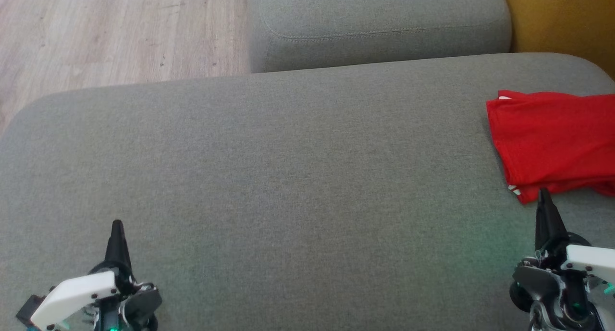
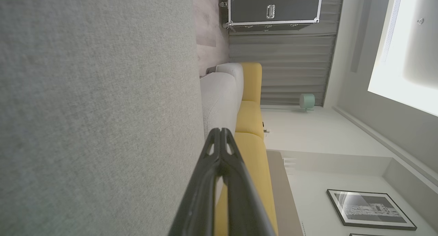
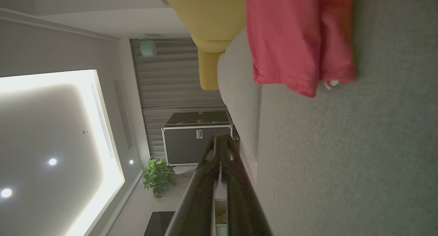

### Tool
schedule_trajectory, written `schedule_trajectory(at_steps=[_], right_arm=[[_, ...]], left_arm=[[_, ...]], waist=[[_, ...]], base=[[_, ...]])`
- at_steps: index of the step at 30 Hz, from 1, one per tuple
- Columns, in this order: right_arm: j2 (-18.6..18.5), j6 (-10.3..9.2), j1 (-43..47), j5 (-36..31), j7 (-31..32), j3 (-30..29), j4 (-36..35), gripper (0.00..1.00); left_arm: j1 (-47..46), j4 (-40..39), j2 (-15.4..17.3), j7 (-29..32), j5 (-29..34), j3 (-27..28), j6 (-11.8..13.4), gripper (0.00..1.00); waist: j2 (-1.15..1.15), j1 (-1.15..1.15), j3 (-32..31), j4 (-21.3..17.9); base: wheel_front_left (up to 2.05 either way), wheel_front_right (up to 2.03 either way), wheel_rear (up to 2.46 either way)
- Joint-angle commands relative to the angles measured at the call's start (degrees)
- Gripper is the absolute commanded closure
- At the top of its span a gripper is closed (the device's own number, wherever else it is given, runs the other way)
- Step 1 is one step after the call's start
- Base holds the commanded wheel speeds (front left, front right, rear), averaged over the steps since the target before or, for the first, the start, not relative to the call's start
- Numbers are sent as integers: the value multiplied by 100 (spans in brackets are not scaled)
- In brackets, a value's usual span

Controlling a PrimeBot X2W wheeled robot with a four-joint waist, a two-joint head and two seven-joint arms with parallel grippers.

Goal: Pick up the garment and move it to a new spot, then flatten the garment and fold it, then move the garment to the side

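The red garment [image 1: 552, 143] lies folded at the right end of the grey sofa cushion [image 1: 288, 177], flat on the fabric, next to a yellow cushion [image 1: 562, 18]. The right gripper [image 1: 543, 194] sits at the lower right with its two fingers pressed together and nothing between them, its tip near the garment's closest edge. The left gripper [image 1: 116, 225] rests well apart at the lower left over bare cushion, its fingers likewise pinched together and empty.

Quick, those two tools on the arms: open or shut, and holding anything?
Left tool: closed, holding nothing.
Right tool: closed, holding nothing, near the red garment.
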Motion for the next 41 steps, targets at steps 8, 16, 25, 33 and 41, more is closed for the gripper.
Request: schedule_trajectory(at_steps=[8, 16, 25, 33, 41], right_arm=[[-14, -4, -307, -24, 39, 103, -180, 100], [-9, -4, -307, -29, 44, 97, -180, 100], [-5, -4, -308, -34, 48, 91, -180, 100], [-2, -4, -308, -38, 52, 87, -180, 100], [0, -4, -309, -41, 55, 83, -179, 100]], left_arm=[[-290, -163, 34, 31, 71, 209, -38, 100], [-291, -163, 27, 40, 80, 220, -38, 100], [-292, -162, 20, 47, 88, 230, -38, 100], [-292, -162, 15, 54, 95, 238, -38, 100], [-293, -162, 10, 59, 100, 244, -38, 100]], waist=[[0, 0, 0, 0], [0, 0, 0, 0], [0, 0, 0, 0], [0, 0, 0, 0], [0, 0, 0, 0]], base=[[0, 0, 0], [0, 0, 0], [0, 0, 0], [0, 0, 0], [0, 0, 0]])
